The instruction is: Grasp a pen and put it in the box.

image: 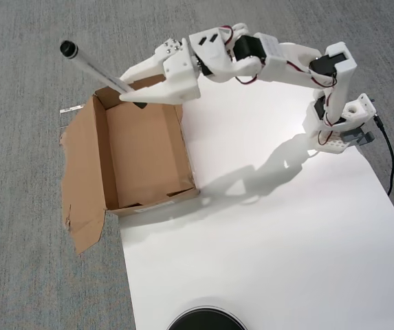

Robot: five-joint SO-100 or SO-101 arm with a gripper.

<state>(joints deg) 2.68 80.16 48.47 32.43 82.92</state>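
While the brown corrugated cardboard box (145, 155) straddles the white worktop's (265, 227) left edge, its interior lies open, torn flaps spread flat on grey carpet (18, 172). Above its far wall, the white two-finger hand (124, 89) pinches the slim white pen (93, 67), whose long axis slants up-left, black cap outermost.

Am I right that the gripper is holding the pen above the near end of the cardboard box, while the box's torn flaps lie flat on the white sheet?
Not quite: the overhead view shows the torn flaps lying flat on the grey carpet, not the white sheet. The gripper holds the pen above the far end of the box, not the near end.
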